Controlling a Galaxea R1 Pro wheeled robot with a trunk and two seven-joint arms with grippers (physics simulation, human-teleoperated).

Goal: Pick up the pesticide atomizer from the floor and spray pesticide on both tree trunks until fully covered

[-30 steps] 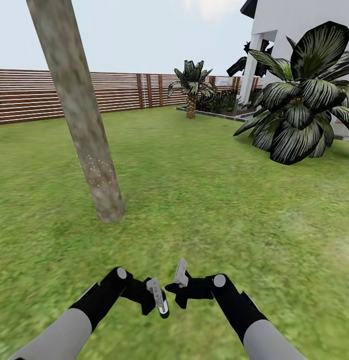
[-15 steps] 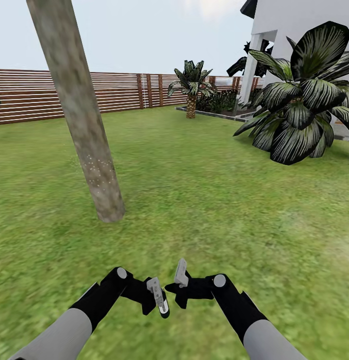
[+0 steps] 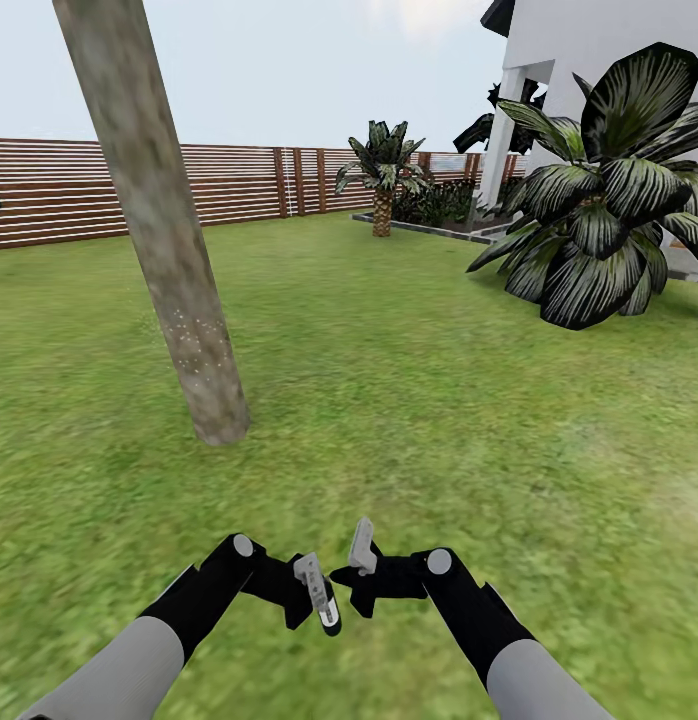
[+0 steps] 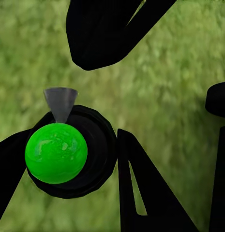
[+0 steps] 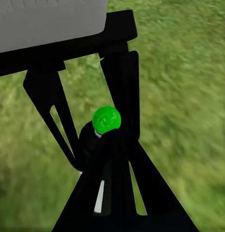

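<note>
Left claw (image 3: 311, 600): closed on the pesticide atomizer (image 3: 322, 597), held low over the grass (image 3: 419, 400); bottle's dark round body and a bright green ball (image 4: 56, 152) show between the fingers in the left wrist view; right claw (image 3: 357, 580): just beside the left, state cannot be told; tree trunk (image 3: 164, 230): pale, mottled, leaning, ahead to the left, pale speckles near its base; fence (image 3: 229, 185), palm-like plants (image 3: 599, 215) and white house (image 3: 599, 50) beyond.

- The pesticide atomizer (image 3: 320, 596): small dark bottle with a white band and light grey trigger head, tilted, held low above the grass between the two grippers.
- The tree trunk (image 3: 164, 240): thick, pale, mottled, leaning, rooted in the lawn (image 3: 409, 400), with pale speckles low down.
</note>
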